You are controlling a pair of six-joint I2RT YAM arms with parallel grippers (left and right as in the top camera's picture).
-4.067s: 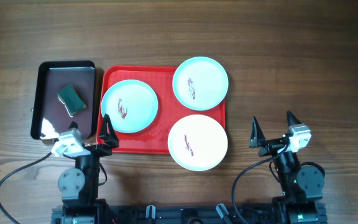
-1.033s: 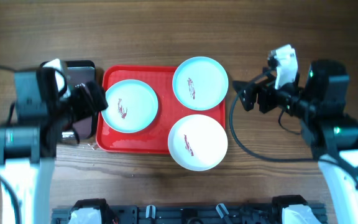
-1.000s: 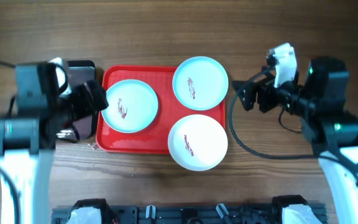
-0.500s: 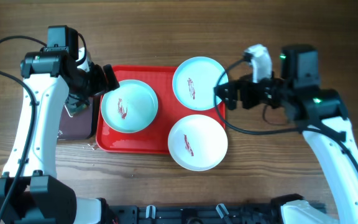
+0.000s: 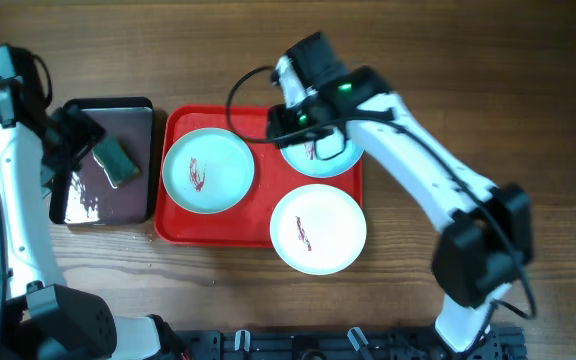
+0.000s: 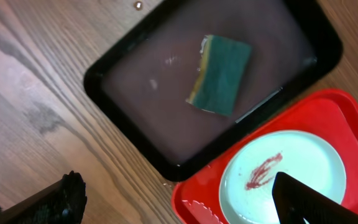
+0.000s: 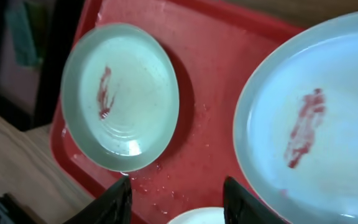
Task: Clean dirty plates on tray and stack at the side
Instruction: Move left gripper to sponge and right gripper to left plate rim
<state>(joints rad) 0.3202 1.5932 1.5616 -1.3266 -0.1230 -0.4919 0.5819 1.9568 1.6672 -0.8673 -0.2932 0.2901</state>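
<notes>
Left wrist view: left gripper (image 6: pixel 176 182), jaws apart, poised over green rectangular foam sponge (image 6: pixel 220 74), evidently for pickup; right gripper (image 7: pixel 178 185) likewise apart.

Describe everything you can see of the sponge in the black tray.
The sponge is a rectangular block, dark green on its upper face with a thin yellow layer showing along one long edge; it looks like soft foam under a scouring pad. It lies flat, skewed to the walls, on the wet-looking floor of the black tray. Only the tray touches it.
</notes>
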